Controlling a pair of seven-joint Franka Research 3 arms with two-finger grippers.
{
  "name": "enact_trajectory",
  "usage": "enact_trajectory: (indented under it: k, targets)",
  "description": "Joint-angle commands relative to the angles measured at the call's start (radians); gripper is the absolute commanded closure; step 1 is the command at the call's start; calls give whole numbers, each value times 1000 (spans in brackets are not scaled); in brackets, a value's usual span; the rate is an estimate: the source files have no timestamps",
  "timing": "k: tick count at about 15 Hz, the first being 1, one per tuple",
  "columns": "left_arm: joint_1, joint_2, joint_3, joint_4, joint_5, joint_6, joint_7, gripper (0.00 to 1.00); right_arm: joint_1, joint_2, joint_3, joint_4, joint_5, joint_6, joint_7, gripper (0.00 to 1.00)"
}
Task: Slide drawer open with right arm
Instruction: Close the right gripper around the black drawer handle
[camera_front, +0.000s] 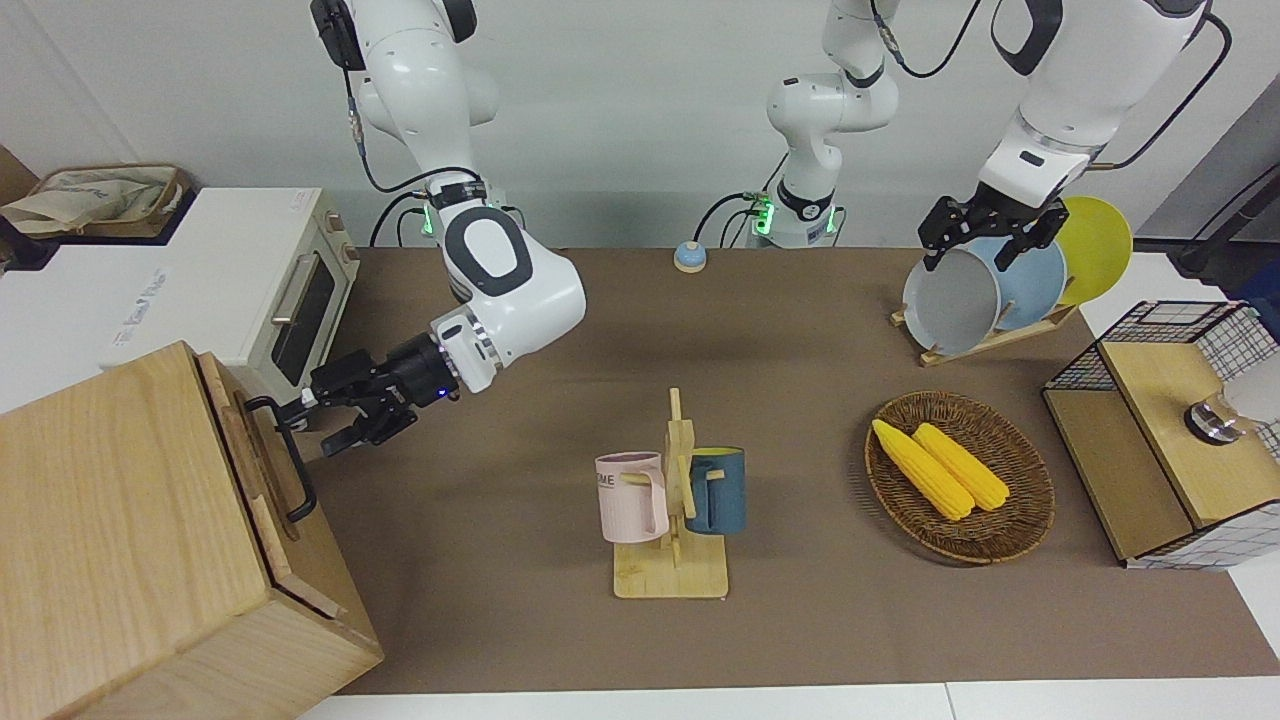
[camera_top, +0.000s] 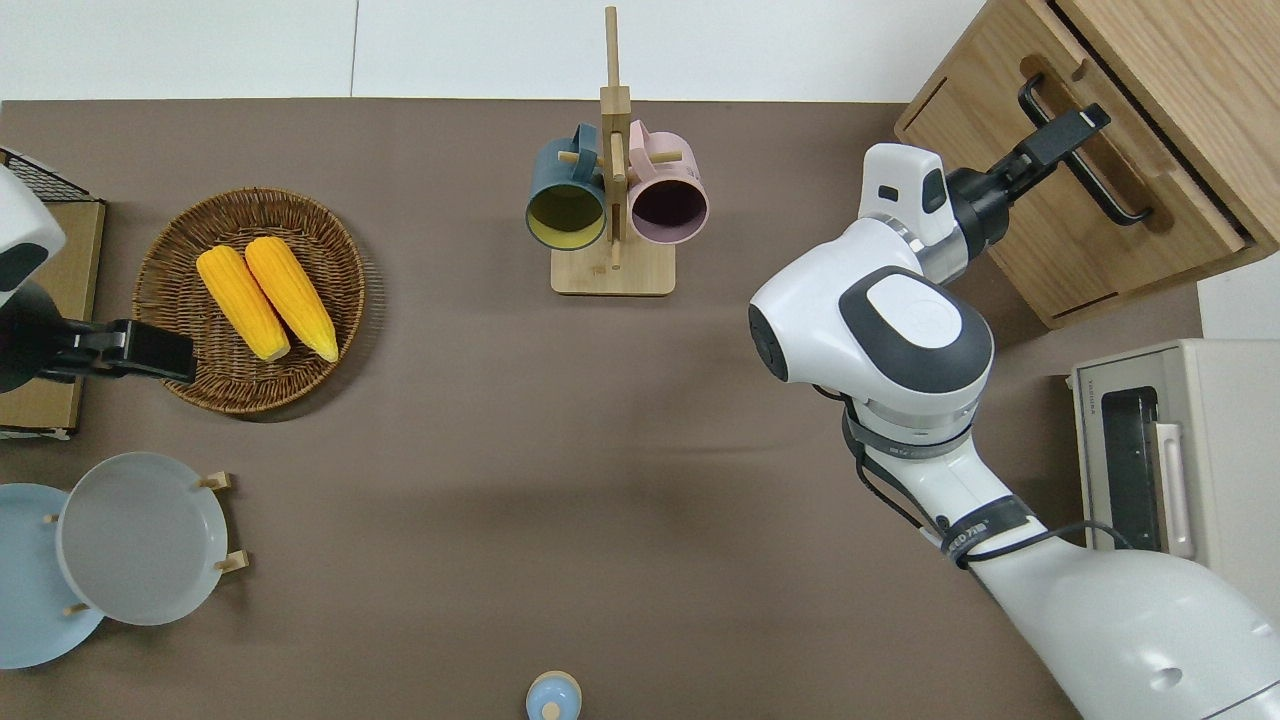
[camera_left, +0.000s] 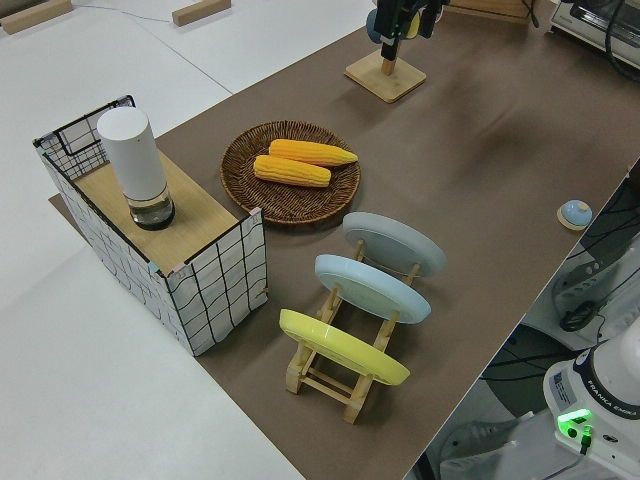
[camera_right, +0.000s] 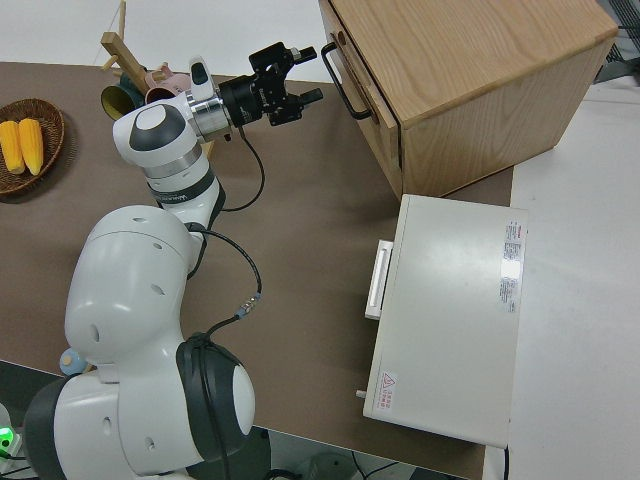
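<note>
The pale wooden cabinet (camera_front: 130, 530) stands at the right arm's end of the table. Its drawer (camera_front: 262, 470) carries a black U-shaped handle (camera_front: 290, 462), also seen as the handle (camera_right: 345, 82) in the right side view. My right gripper (camera_front: 322, 420) is open and points at the drawer front. The middle of the handle lies right at its fingertips, one finger above it and one below. In the overhead view the right gripper (camera_top: 1075, 125) overlaps the handle (camera_top: 1120, 190). The left arm is parked, its left gripper (camera_front: 985, 240) open.
A white toaster oven (camera_front: 270, 290) stands beside the cabinet, nearer to the robots. A mug rack (camera_front: 670, 500) with two mugs stands mid-table. Toward the left arm's end are a wicker basket (camera_front: 1010, 535) of corn, a plate rack (camera_front: 990, 290) and a wire-and-wood rack (camera_front: 1160, 440).
</note>
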Motion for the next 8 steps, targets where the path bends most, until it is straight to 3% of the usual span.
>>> enact_trajectory:
  k: [1, 4, 5, 8]
  targets:
    - [4, 11, -6, 26, 17, -20, 10, 7, -42, 24, 12, -5, -82, 36, 63, 17]
    - [4, 11, -6, 24, 17, -20, 10, 7, -51, 39, 12, 0, -105, 36, 83, 30]
    - [4, 11, -6, 24, 17, -20, 10, 7, -53, 41, 12, 0, -105, 36, 83, 88]
    - [4, 11, -6, 24, 17, -20, 10, 7, -51, 42, 12, -2, -105, 35, 80, 518]
